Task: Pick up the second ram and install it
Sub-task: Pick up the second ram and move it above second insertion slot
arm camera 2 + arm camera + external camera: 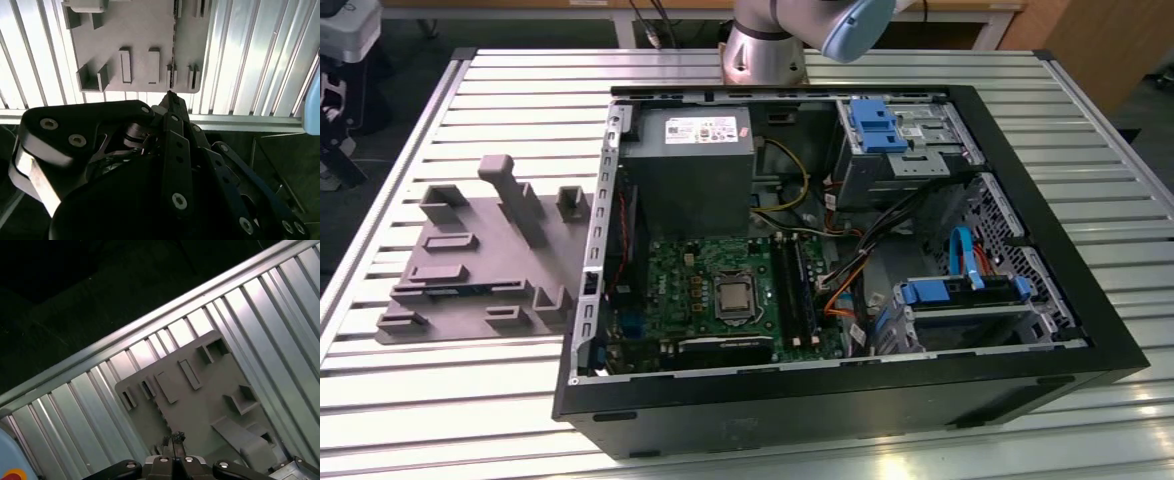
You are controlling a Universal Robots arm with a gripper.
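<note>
The second ram [174, 45] is a thin dark strip seen edge-on, standing in a slot of the grey holder plate [145, 25]. In the first wrist view the second ram [164, 417] runs across the plate toward my fingertips. My gripper [170, 97] hangs high above the plate, in line with the ram's end and apart from it. In the first wrist view the gripper [176, 436] has its fingers together with nothing between them. The motherboard [720, 290] with its black memory slots [794, 285] lies in the open computer case [841, 250].
The grey holder plate [480, 250] lies on the ribbed metal table [494, 90] at the exterior view's left of the case, with a tall post [507, 195] and several small blocks. Cables, blue drive brackets [874, 125] and a power supply [687, 160] crowd the case. The arm's base [767, 45] stands behind it.
</note>
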